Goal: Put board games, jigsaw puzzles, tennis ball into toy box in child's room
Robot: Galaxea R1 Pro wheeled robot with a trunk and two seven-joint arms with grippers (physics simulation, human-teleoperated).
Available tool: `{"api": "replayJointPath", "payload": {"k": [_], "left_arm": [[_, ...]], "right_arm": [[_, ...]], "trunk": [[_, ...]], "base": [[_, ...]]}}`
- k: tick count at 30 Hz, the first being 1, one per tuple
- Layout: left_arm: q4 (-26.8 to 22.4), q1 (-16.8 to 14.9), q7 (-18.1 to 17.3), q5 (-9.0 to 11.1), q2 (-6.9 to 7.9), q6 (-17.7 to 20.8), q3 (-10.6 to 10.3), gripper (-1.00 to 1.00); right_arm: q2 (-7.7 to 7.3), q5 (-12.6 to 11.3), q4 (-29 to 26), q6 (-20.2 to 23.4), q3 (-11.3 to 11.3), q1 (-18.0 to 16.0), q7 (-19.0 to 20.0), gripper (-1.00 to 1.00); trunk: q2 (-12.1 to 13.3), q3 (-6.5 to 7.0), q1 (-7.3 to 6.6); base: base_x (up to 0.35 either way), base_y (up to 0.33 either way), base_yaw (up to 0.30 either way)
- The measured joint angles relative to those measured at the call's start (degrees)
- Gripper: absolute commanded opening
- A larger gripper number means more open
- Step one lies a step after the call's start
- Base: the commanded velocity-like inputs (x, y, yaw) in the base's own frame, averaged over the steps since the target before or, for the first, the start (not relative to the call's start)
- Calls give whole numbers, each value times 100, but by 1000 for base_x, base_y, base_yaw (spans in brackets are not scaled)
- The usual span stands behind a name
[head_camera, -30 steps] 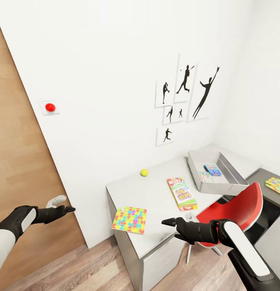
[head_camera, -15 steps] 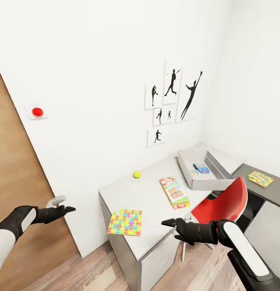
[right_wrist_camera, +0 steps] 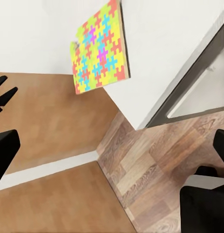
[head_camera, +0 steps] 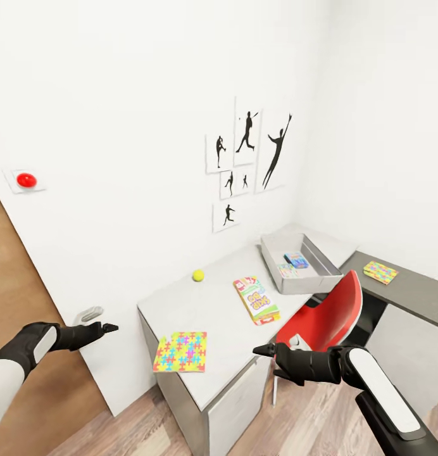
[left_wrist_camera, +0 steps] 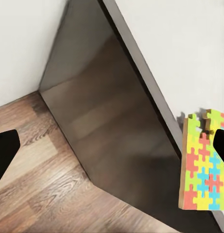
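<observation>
Jigsaw puzzle (head_camera: 180,351) at table's (head_camera: 225,316) front corner, tennis ball (head_camera: 198,275) near back edge. Left gripper (head_camera: 109,328) and right gripper (head_camera: 262,349) both wide, empty.

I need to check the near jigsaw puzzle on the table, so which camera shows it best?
The right wrist view: the jigsaw puzzle shows nearly whole at the table corner. The head view has it whole but smaller; the left wrist view crops it.

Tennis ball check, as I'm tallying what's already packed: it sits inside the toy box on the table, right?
No. In the head view the tennis ball lies on the bare table top near the wall, apart from the toy box.
</observation>
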Motion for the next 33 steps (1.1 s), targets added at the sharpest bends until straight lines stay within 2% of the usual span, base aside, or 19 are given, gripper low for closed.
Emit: {"api": "replayJointPath", "payload": {"k": [33], "left_arm": [[-1, -3, -6, 3, 6, -3, 0, 100]], "right_arm": [[0, 1, 75, -5, -1, -1, 0, 100]], "trunk": [[0, 1, 0]], "base": [[0, 37, -7]]}}
